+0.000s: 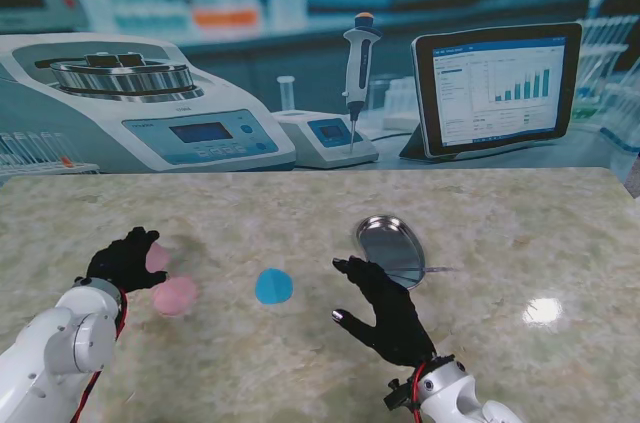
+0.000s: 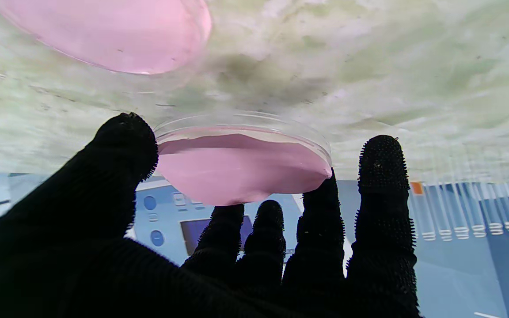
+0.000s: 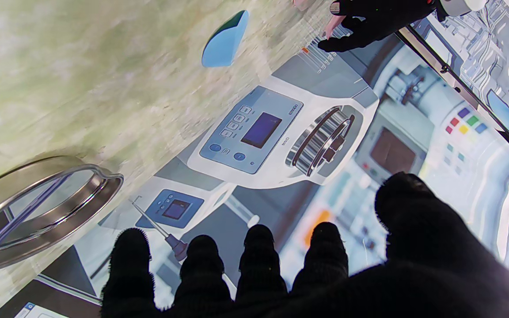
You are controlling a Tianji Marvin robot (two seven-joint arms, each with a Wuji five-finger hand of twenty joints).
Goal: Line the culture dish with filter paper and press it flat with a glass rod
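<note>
My left hand (image 1: 122,259) is shut on a clear culture dish with a pink bottom (image 2: 241,168), thumb on one rim and fingertips (image 2: 320,194) on the other. It shows as a pink edge (image 1: 158,257) beside the glove. A second pink dish (image 1: 176,295) (image 2: 104,35) lies flat on the table just nearer to me. A blue filter paper disc (image 1: 273,286) (image 3: 226,39) lies mid-table. My right hand (image 1: 385,311) hovers open, fingers spread, just short of a steel tray (image 1: 388,243) (image 3: 47,207) holding the glass rod (image 1: 432,270) (image 3: 20,221).
The marble table ends at a printed lab backdrop (image 1: 300,93) showing a centrifuge, a pipette and a tablet. Bare table surface (image 1: 540,243) lies to the right of the tray.
</note>
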